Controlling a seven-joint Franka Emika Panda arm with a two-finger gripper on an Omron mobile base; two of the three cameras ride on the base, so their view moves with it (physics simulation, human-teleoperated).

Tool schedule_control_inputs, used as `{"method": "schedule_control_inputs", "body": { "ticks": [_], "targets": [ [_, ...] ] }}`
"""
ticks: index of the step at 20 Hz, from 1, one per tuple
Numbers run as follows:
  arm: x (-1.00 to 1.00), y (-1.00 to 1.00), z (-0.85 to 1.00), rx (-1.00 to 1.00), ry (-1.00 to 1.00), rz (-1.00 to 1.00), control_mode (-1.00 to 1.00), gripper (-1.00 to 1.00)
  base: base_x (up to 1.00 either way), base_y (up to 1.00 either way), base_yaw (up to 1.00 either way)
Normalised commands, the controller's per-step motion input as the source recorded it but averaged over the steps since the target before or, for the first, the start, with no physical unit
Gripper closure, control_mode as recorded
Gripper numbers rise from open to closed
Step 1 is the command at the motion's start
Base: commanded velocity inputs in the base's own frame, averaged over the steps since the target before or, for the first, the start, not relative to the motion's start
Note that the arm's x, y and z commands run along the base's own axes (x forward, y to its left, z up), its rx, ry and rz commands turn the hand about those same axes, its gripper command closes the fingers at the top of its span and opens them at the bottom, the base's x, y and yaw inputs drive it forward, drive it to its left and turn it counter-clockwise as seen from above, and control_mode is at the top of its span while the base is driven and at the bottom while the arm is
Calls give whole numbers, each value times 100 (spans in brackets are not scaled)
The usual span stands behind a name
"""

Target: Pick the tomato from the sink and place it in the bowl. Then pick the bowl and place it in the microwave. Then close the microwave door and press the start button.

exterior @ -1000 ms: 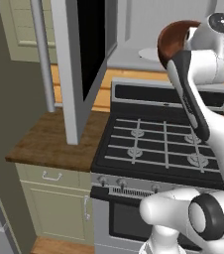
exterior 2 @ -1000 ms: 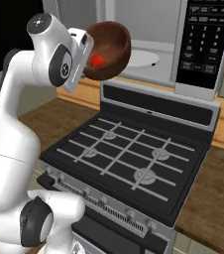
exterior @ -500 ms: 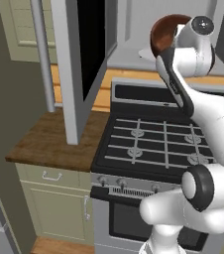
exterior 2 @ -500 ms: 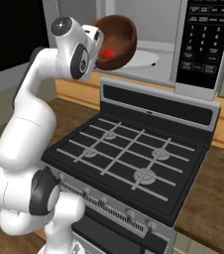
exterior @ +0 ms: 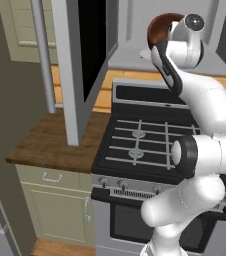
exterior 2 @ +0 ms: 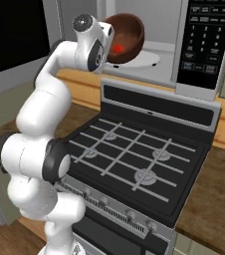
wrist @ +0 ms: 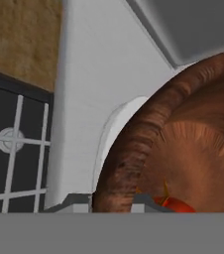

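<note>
The pincer [wrist: 113, 201] is clamped on the rim of the bowl [exterior 2: 127, 37], one tip inside and one outside the wall, as the hand view shows. The bowl hangs at the open mouth of the microwave [exterior 2: 199, 45], tilted, its hollow facing left and toward the near side in the right base view. It sits just above the white turntable plate [exterior 2: 147, 59]; whether it touches the plate I cannot tell. The tomato [exterior 2: 118, 49] lies inside the bowl, low against its wall; in the hand view a sliver of red [wrist: 176, 204] shows beside the inner tip.

In the left base view the bowl [exterior: 160, 31] peeks out from behind the robot's wrist, in front of the microwave's light grey inside. The microwave door [exterior: 80, 60] stands swung wide open to the left, its black window edge-on and its bar handle [exterior: 42, 55] on the near left. Below lies the stove [exterior 2: 139, 154] with its black top and grey grates, and a wooden counter [exterior: 55, 142] runs on its left.
</note>
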Motion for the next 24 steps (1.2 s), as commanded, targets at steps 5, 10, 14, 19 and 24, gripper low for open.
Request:
{"method": "schedule_control_inputs", "body": {
  "ticks": [5,10,14,19,24],
  "targets": [
    [84,-22,1,0,8,4,-100,100,0,0,0],
    [56,-22,-6,0,2,3,-100,100,0,0,0],
    [29,-15,-34,0,0,1,-100,100,0,0,0],
    [33,-4,-38,0,0,0,-100,-100,0,0,0],
    [5,0,-12,0,-14,0,-100,-100,0,0,0]
  ]
}}
